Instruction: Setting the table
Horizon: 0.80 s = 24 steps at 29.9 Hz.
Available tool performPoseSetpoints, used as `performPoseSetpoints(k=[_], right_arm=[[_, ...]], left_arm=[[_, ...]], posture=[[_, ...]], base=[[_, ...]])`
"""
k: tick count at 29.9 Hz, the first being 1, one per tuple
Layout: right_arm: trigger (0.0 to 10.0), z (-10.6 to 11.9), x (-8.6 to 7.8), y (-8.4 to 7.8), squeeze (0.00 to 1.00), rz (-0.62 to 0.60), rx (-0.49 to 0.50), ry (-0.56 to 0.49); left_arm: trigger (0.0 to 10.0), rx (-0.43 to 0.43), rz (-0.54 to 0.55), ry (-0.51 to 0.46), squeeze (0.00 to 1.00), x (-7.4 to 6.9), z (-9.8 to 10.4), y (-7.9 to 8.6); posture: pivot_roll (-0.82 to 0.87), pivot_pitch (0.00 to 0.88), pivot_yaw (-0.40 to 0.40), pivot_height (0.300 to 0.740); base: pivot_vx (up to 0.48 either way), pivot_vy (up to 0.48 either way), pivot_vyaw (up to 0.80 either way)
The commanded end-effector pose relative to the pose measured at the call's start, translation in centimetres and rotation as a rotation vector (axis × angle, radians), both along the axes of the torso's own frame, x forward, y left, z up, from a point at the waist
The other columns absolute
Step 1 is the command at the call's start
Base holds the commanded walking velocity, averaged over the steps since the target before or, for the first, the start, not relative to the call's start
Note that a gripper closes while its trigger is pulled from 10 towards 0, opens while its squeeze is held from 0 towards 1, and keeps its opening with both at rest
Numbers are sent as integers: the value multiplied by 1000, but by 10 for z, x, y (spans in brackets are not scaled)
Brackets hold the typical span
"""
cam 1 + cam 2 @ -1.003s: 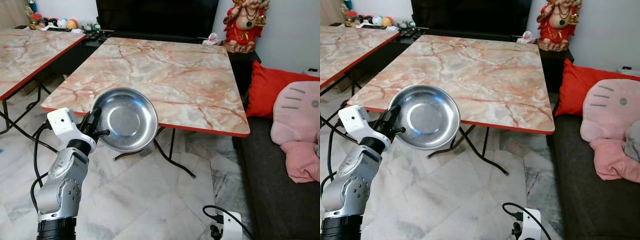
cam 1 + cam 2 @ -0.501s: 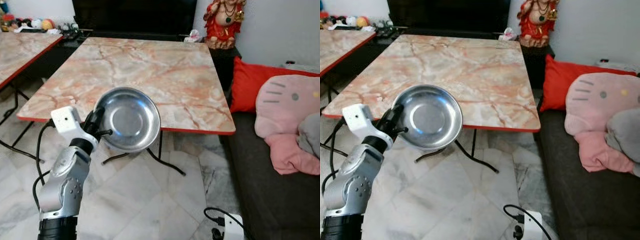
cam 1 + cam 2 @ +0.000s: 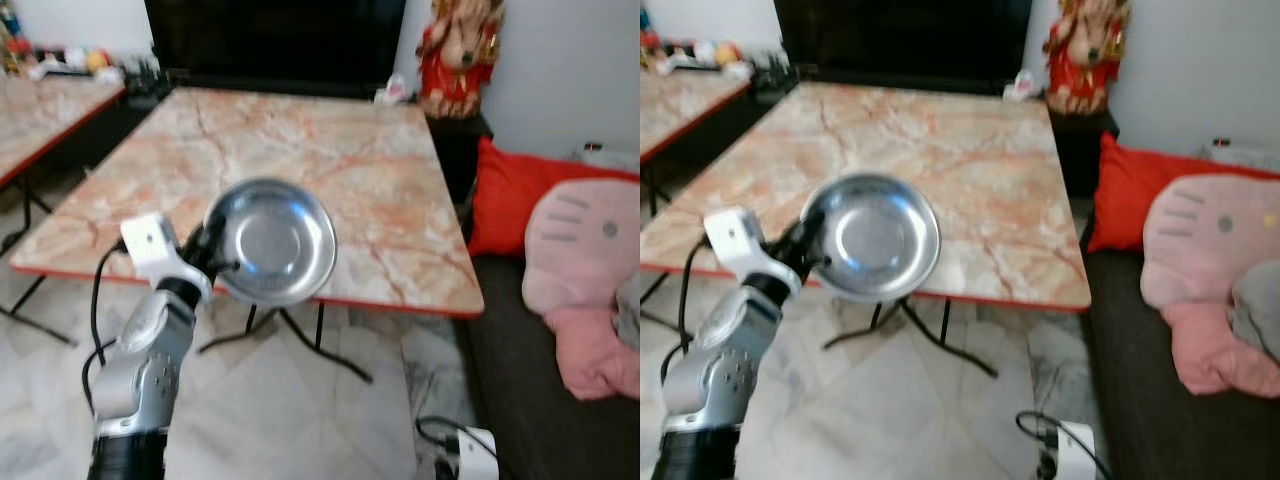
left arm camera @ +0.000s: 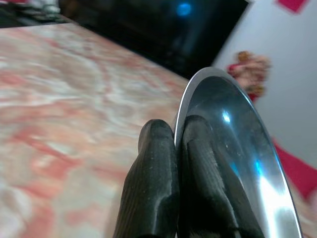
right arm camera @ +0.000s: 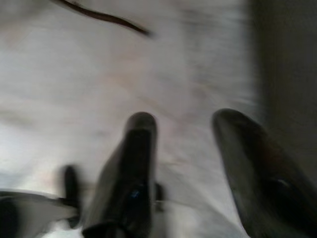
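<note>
I see the left hand (image 4: pixel 176 148) clamped on the rim of the round shiny steel bowl (image 3: pixel 272 241), held tilted above the near edge of the pink marble-patterned table (image 3: pixel 300 150). The right hand (image 5: pixel 185 148) hangs low over the pale floor (image 5: pixel 99 64), fingers apart.

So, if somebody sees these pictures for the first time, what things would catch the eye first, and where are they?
First the shiny steel bowl, held tilted in the air by its rim in the left end effector, in front of the near edge of the marble-patterned table. Next the red statue beyond the table's far right corner, and the red cushion and pink plush pillow on the dark sofa at the right.
</note>
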State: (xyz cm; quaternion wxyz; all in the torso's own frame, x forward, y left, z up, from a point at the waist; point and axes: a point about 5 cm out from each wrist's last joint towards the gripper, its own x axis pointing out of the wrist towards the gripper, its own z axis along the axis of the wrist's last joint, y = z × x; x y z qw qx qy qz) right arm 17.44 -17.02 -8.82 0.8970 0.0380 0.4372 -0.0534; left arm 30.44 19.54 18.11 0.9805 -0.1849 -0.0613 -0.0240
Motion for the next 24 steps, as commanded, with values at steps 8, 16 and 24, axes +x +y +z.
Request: performPoseSetpoints(k=[8, 16, 24], right_arm=[[10000, -2, -7, -11, 0, -10, -24, 20], [10000, -2, -7, -11, 0, -7, -22, 27], [10000, -3, -8, -12, 0, -7, -22, 28]], left_arm=[[10000, -2, -13, -30, 0, 2, 6, -6], [10000, 10, 10, -3, 0, 2, 1, -2], [10000, -59, -11, 80, 0, 3, -12, -2]], posture=[[127, 7, -42, 740], [126, 20, -42, 740], [127, 24, -43, 740]], base=[[372, 0, 0], [350, 0, 0], [0, 0, 0]])
